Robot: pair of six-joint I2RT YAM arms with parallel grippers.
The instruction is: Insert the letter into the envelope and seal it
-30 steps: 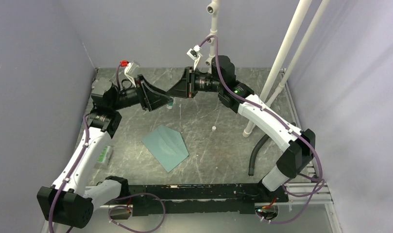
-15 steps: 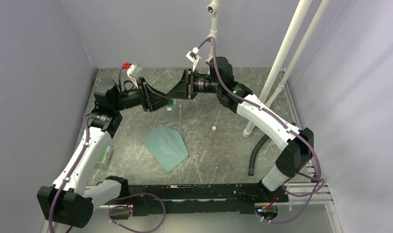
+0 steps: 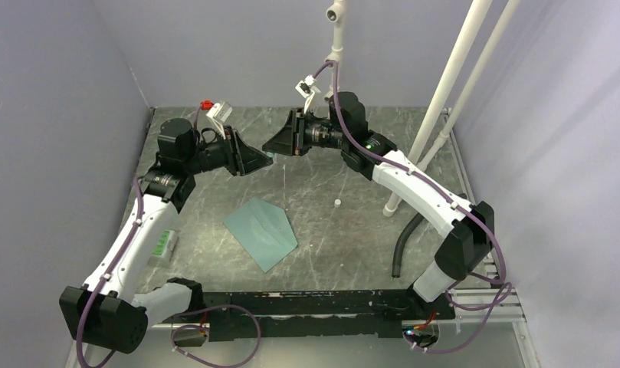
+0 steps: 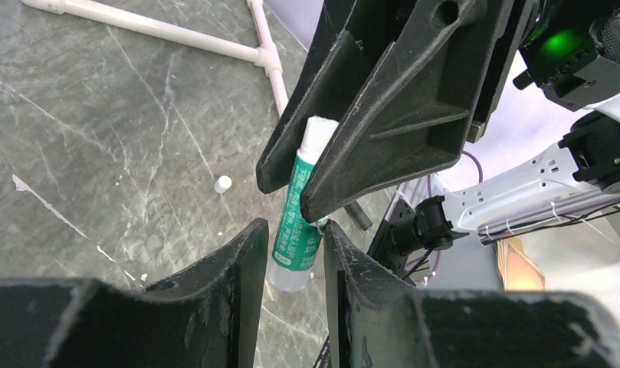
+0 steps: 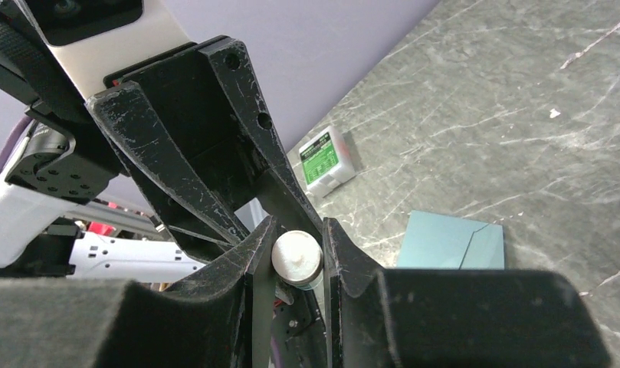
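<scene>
Top view: grey marbled surface (image 3: pixel 352 245), lavender walls. Envelope (image 3: pixel 261 231) lies flat, from centre toward the near-left corner; letter not seen. Left claw (image 3: pixel 262 159) and right claw (image 3: pixel 270 146) meet above the far half.
Left wrist: right clamped on one glue stick (image 4: pixel 297 230), left still open around it, likely readying adhesive for the flap.
Right wrist: the stick's white end is pinched; packet (image 5: pixel 327 159) near the left edge.

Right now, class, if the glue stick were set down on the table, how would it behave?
The glue stick looks round and smooth, so laid flat it would probably roll. Stood on end, its slim body seems apt to tip.
</scene>
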